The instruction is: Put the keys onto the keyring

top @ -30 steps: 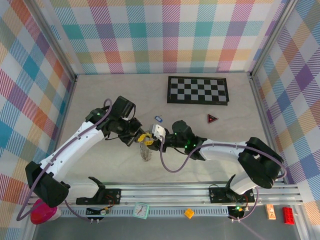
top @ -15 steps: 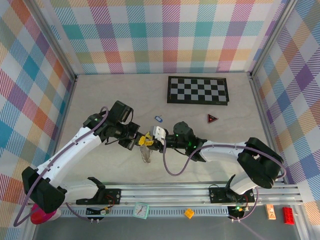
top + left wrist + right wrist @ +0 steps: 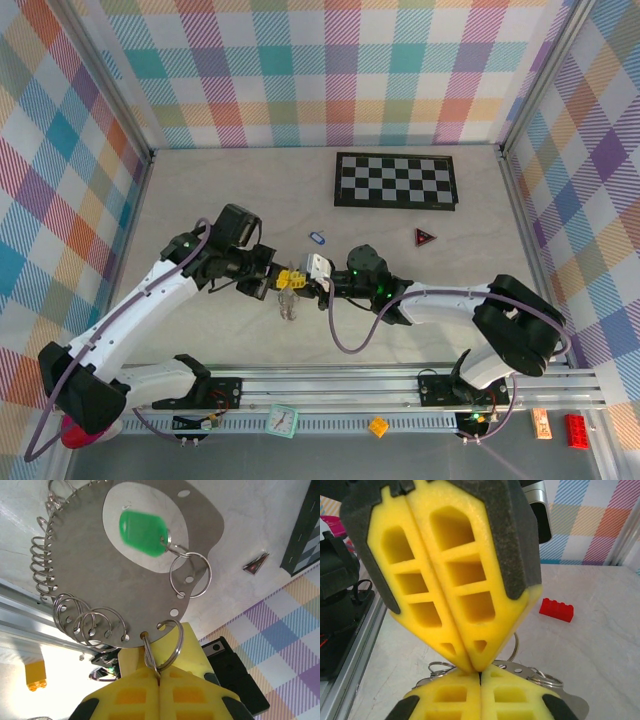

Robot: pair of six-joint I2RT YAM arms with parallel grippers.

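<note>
Okay, left end effector (image 3: 159,675): closed, its yellow pads pinched on one split ring at the rim of the keyring (image 3: 135,595), bottom centre of the left wrist view.
Keyring: a flat silvery metal plate with holes round its edge and many split rings hooked through them; it fills the upper middle of the left wrist view. From above it hangs just below the two end effectors, centre of the frame (image 3: 288,305).
Green key (image 3: 142,532): already on, hooked by a small ring to a larger split ring (image 3: 190,575) that goes through a hole in the plate; it lies over the plate's pale cut-out, a little blurred.
Blue key (image 3: 317,238): lying loose on the desk (image 3: 220,190), just above the end effectors in the top view, apart from the keyring.
Right end effector (image 3: 480,677): pads pressed together at the bottom of the right wrist view; whether anything sits between them I cannot tell. The left end effector's tips (image 3: 472,667) meet them from above, with rings peeking out on either side.
Red triangle (image 3: 426,237): on the desk right of centre.
Chequered board (image 3: 395,180): flat, upper right of centre.
Red block (image 3: 556,610): on the desk, right side of the right wrist view.
</note>
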